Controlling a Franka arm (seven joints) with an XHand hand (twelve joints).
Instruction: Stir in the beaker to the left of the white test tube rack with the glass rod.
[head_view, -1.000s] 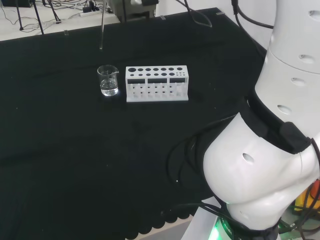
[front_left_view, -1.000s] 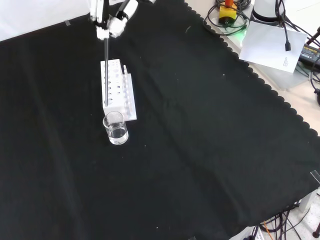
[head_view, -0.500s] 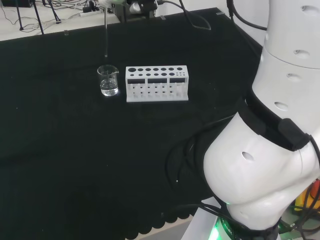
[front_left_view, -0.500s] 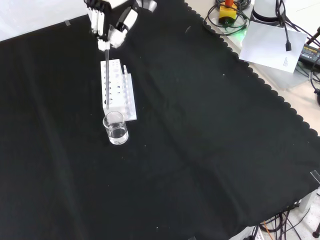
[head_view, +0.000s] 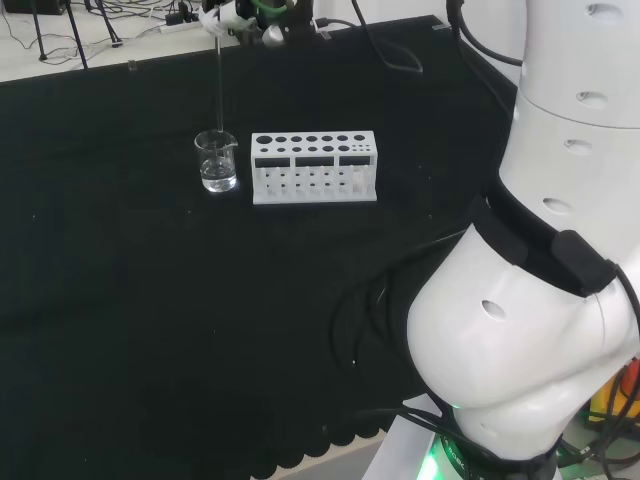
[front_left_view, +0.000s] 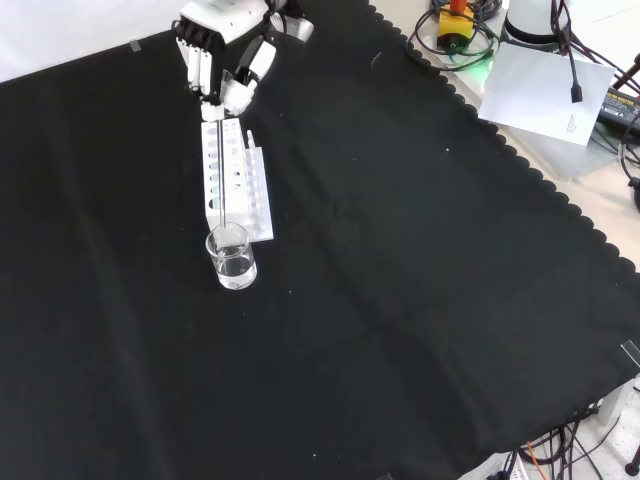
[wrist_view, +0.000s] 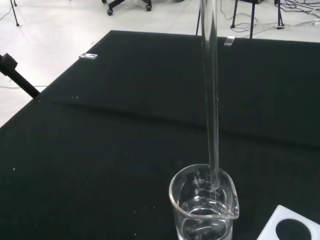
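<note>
A small clear beaker with some water stands just left of the white test tube rack in the head view. In the front view the beaker sits nearer than the rack. The hand hangs above the rack's far end, fingers curled round the top of a glass rod. The rod hangs upright. In the wrist view the rod ends just inside the rim of the beaker, above the water. A corner of the rack shows beside it.
The arm's big white links fill the right of the head view. Past the cloth's scalloped edge in the front view lie a white sheet and cables. Bare black cloth spreads around the beaker and rack.
The hand has come down and toward the beaker with the rod. The rod's tip, earlier well above and beyond the beaker, now reaches its rim.
</note>
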